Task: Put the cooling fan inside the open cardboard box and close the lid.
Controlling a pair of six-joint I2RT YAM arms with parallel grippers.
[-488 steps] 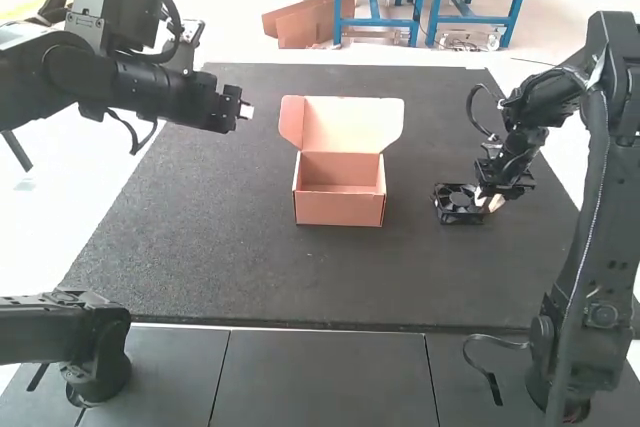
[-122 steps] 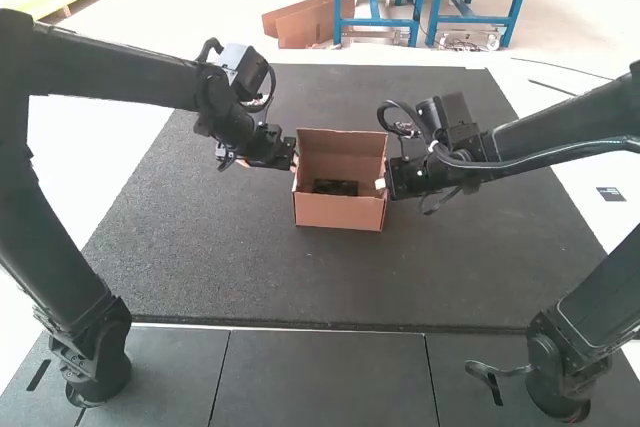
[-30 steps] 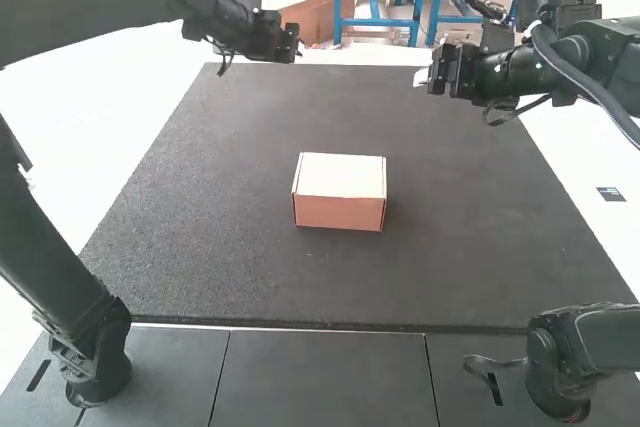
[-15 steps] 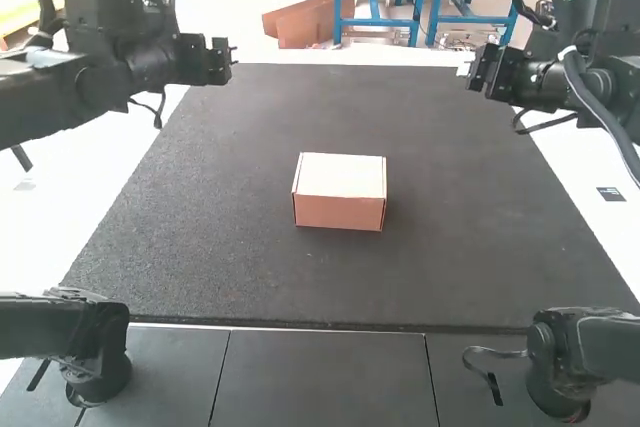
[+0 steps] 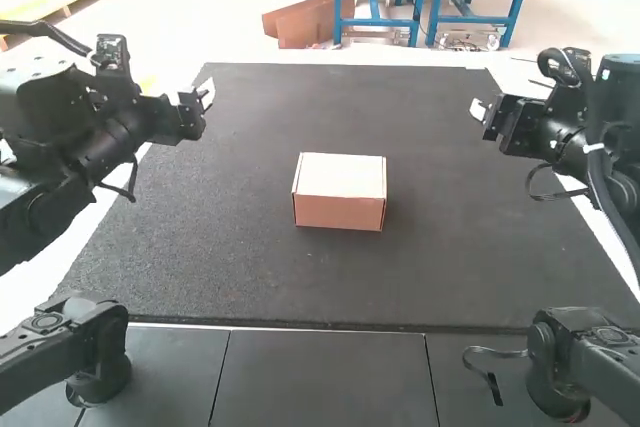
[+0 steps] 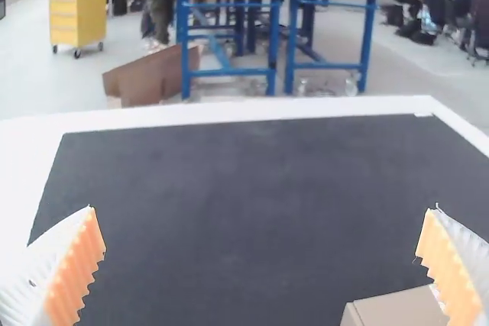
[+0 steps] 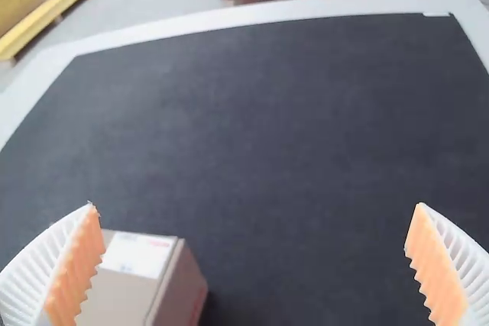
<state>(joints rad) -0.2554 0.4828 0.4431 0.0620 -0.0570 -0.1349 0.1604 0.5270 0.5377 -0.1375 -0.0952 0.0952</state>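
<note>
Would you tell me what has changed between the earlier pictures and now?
The fan went from the right gripper into the cardboard box, and its lid closed. The right gripper and left gripper pulled back to the sides of the mat, open. The box kept its place.

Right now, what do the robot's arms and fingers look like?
Both arms are black, made of round tube-like sections with chunky joints: the left arm and the right arm. Thin black cables loop beside them. The left fingers and right fingers are white and ribbed, with orange zigzag pads on their inner faces.
</note>
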